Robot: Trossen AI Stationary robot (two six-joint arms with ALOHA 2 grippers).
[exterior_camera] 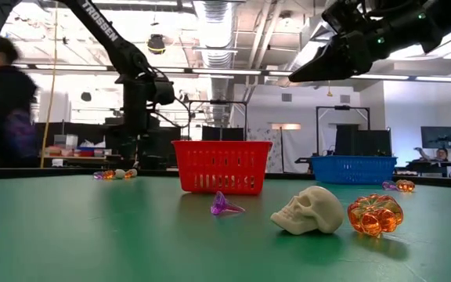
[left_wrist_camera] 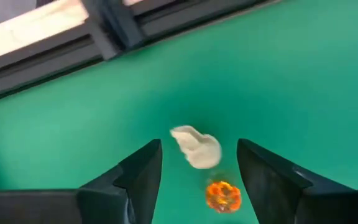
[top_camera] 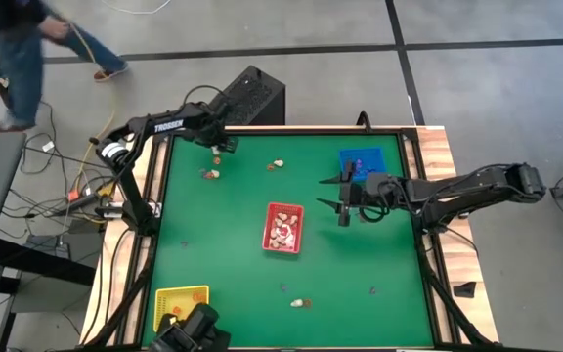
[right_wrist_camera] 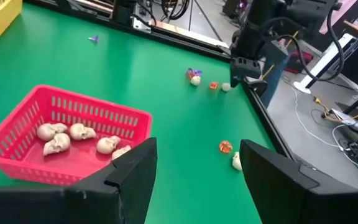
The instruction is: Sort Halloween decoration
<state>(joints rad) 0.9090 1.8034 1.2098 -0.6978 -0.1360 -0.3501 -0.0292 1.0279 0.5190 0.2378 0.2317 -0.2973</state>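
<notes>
Left gripper [left_wrist_camera: 199, 180]: fingers apart, poised at the far left corner of the table, over a small white skull [left_wrist_camera: 196, 147] and an orange pumpkin [left_wrist_camera: 222, 195]; nothing is held.
Step in hand: judged to be a pick of the skull for the red tray [top_camera: 282, 248].
How done well: the fingers are best lowered to either side of the skull alone, the pumpkin lying just beside it and easily caught with it.
Right gripper [top_camera: 344, 196]: fingers apart, empty, held above the cloth between the red tray and the blue tray [top_camera: 361, 157].
Red tray contents: several skulls [right_wrist_camera: 71, 135] are already gathered inside.
Yellow tray [top_camera: 182, 306]: set at the near left corner.
Loose trinkets: a purple piece [exterior_camera: 225, 205], a skull [exterior_camera: 310, 210] and a pumpkin [exterior_camera: 375, 214] lie near the front edge; others are scattered along the far side.
In the way: the table rail [left_wrist_camera: 114, 25] stands close behind the left gripper.
Surroundings: a person [top_camera: 18, 54] is seen walking beyond the table.
</notes>
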